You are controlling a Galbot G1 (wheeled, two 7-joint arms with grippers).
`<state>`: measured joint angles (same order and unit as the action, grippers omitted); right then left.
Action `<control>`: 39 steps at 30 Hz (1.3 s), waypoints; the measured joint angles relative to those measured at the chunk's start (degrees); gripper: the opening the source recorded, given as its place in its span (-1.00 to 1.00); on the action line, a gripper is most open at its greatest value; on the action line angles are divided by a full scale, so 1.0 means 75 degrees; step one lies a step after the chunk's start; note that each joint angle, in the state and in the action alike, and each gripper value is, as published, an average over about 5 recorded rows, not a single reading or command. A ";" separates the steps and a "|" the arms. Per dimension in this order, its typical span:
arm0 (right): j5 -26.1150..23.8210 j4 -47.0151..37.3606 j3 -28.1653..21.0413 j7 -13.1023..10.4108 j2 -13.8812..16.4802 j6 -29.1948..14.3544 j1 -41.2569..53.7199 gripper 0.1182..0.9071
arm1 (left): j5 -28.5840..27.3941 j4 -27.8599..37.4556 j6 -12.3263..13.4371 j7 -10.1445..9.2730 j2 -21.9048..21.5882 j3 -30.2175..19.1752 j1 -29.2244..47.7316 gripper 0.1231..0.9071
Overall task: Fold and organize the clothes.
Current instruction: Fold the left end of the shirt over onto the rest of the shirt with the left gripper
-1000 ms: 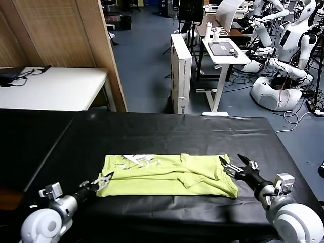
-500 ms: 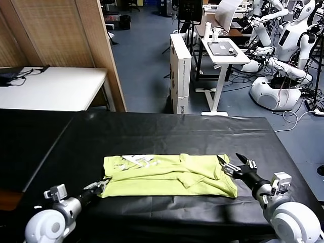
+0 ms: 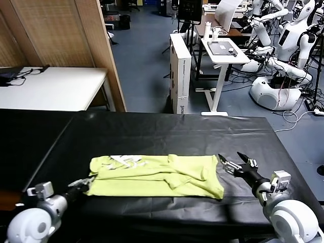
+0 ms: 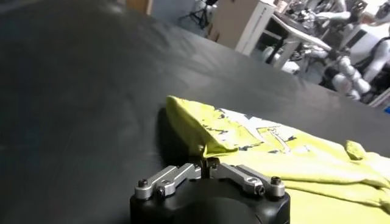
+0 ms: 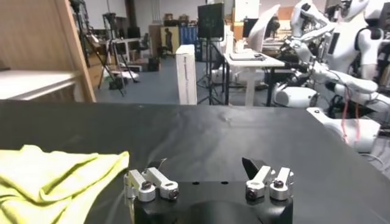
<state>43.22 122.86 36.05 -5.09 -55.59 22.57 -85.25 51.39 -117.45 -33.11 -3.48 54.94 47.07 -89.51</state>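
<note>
The clothes [image 3: 154, 175], a lime T-shirt folded into a long band, lie flat on the black surface [image 3: 167, 131] near its front edge, roughly midway between its two side edges. Your left tool [image 3: 86, 183] has its fingers together, clamped on the shirt's front left corner, and the wrist view shows the fabric [image 4: 268, 152] pinched between the fingertips. Your right tool [image 3: 234, 163] hovers well above the table, just beside the shirt's right end, its fingers spread wide apart and holding nothing, the cloth [image 5: 55, 176] lying off to its side.
</note>
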 joint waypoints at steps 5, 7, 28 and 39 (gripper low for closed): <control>-0.0326 -0.0010 0.0240 0.0301 -0.0113 -0.0597 -0.0392 1.00 | -0.0185 -0.0522 -0.0110 -0.0224 0.0225 -0.0132 0.0053 -0.87; -0.0500 -0.0014 0.0385 0.0387 -0.0178 -0.0763 -0.0634 1.00 | -0.0222 -0.0765 -0.0213 -0.0334 0.0423 -0.0330 0.0145 -0.87; -0.1652 0.0394 0.1400 0.0517 -0.0994 -0.1236 -0.2428 1.00 | -0.0696 -0.0812 -0.0317 -0.0884 0.2932 -0.3936 0.1478 -0.87; -0.1666 0.0422 0.1390 0.0527 -0.1024 -0.1222 -0.2505 1.00 | -0.0758 -0.0066 -0.0284 -0.0852 0.3987 -0.4752 0.1983 -0.87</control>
<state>30.73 126.02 46.47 -1.14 -63.27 13.41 -104.04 45.71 -117.95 -35.24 -9.88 84.84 11.44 -74.64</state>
